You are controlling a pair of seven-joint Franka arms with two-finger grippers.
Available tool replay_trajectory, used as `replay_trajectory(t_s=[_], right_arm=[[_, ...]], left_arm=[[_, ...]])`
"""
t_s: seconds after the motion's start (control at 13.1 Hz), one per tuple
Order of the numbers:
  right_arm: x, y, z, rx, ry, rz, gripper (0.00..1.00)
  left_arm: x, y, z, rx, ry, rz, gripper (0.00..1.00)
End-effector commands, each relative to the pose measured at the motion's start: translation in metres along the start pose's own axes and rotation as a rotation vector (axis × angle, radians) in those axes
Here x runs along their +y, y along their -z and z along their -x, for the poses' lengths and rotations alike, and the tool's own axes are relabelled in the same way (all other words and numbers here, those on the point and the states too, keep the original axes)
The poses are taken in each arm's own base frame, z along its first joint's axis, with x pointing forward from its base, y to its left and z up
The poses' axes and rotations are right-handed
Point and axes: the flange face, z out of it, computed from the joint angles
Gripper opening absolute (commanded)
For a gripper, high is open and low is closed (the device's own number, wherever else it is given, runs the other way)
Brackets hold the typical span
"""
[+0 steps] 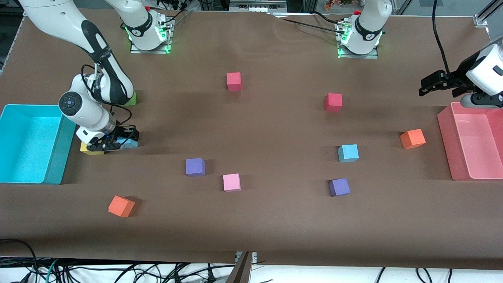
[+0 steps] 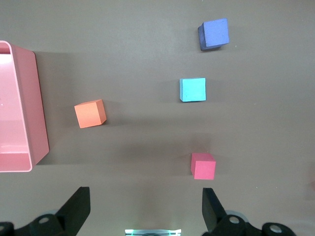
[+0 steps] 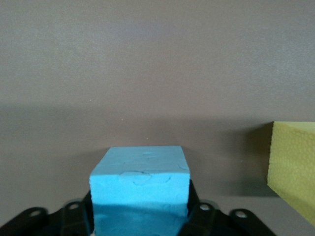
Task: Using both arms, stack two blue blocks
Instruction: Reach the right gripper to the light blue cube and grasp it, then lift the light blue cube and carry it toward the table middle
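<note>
- Table covered in brown cloth; turquoise bin sits at the right arm's end, pink bin at the left arm's end
- Broad bare strip of cloth runs along the edge nearest the front camera; only an orange block lies close to it
- Middle of the table is loosely scattered: purple block, pink block, two red blocks, each well apart from the others
- Right hand is low at the table just beside the turquoise bin, forearm angled steeply down, wrist bent toward the cloth
- Its fingers are clamped on a blue block; the wrist view shows a finger on each side of the cube
- Yellow block lies just beside that held cube, toward the bin; tight room there
- Green block partly hidden by the right arm, farther from the front camera
- Second blue block rests free on the cloth toward the left arm's end, between a second orange block and a second purple block, open cloth all round it
- Left hand hangs high over the cloth beside the pink bin's rim, fingers spread wide apart, holding nothing; that arm waits
</note>
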Motion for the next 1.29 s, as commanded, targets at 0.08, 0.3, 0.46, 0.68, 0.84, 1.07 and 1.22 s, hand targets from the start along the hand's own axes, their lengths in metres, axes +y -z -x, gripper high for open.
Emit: replay_trajectory(t_s=[0.08, 0.3, 0.46, 0.68, 0.84, 1.07, 1.22], right_arm=[[0.000, 0.020, -0.008, 0.042, 0.028, 0.002, 0.15], [-0.017, 0.059, -0.020, -0.021, 0.034, -0.017, 0.16], [-0.034, 0.101, -0.033, -0.114, -0.009, -0.023, 0.16], [-0.097, 0.145, -0.044, -0.216, -0.012, -0.007, 0.16], [-0.162, 0.148, -0.039, -0.207, -0.080, 0.008, 0.16], [-0.269, 0.131, -0.021, -0.166, -0.115, -0.035, 0.16], [-0.327, 0.108, -0.004, -0.138, -0.133, -0.050, 0.16]], left_arm=[[-0.003, 0.002, 0.006, 0.014, 0.010, 0.024, 1.00], [-0.004, 0.003, 0.005, 0.014, 0.012, 0.025, 1.00], [-0.004, 0.003, 0.005, 0.014, 0.012, 0.025, 1.00], [-0.004, 0.002, 0.005, 0.013, 0.012, 0.024, 1.00], [-0.005, 0.002, 0.005, 0.013, 0.012, 0.025, 1.00], [-0.005, 0.002, 0.004, 0.014, 0.013, 0.025, 1.00], [-0.005, -0.007, -0.005, 0.030, 0.009, 0.025, 1.00]])
